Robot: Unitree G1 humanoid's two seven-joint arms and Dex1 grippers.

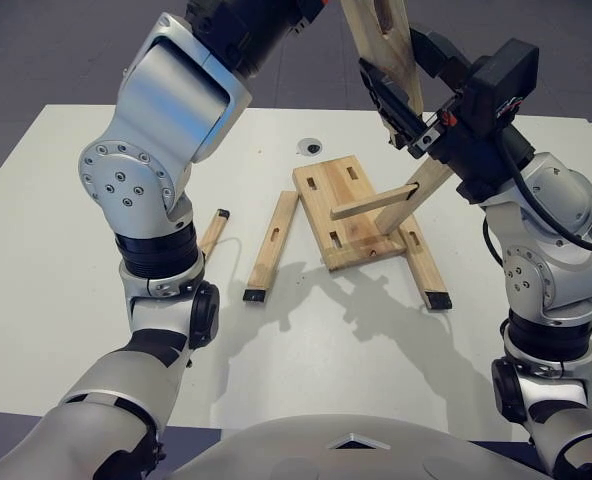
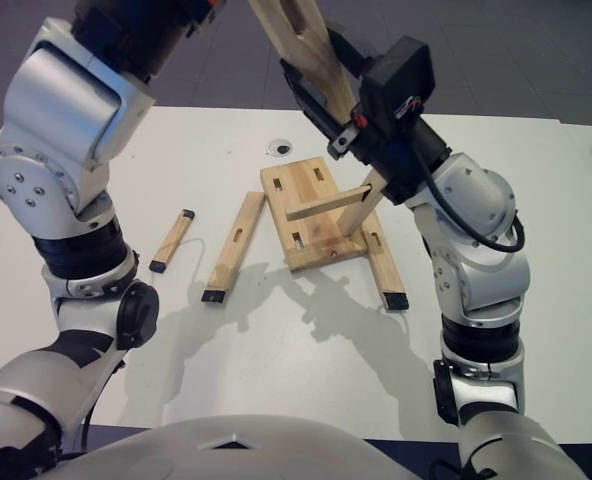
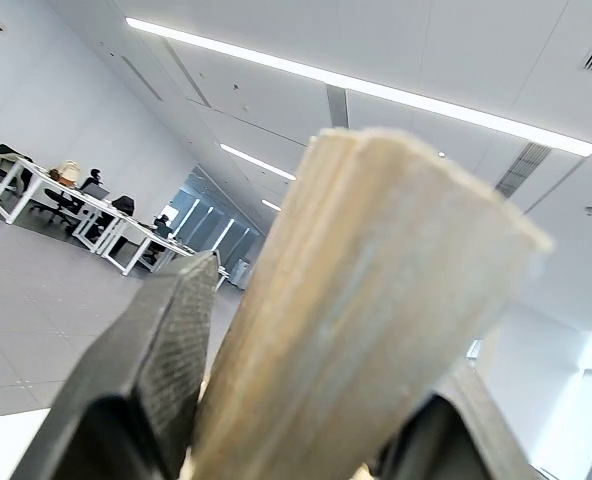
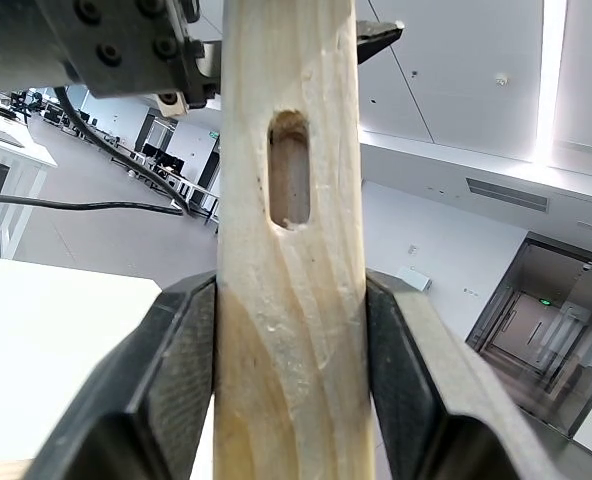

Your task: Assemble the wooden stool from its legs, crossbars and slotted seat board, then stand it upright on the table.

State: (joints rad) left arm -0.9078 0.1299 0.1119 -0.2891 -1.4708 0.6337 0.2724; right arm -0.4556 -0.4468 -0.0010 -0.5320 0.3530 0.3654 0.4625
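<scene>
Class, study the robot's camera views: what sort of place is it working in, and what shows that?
Probably an open-plan office or lab hall: rows of white desks with chairs, long ceiling light strips overhead, and a large white table as the workbench.

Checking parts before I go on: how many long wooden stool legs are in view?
4. One long wooden leg lies left of the slotted wooden seat board, one along its right edge, one rises tilted from it, one is held up in the right gripper.
</scene>
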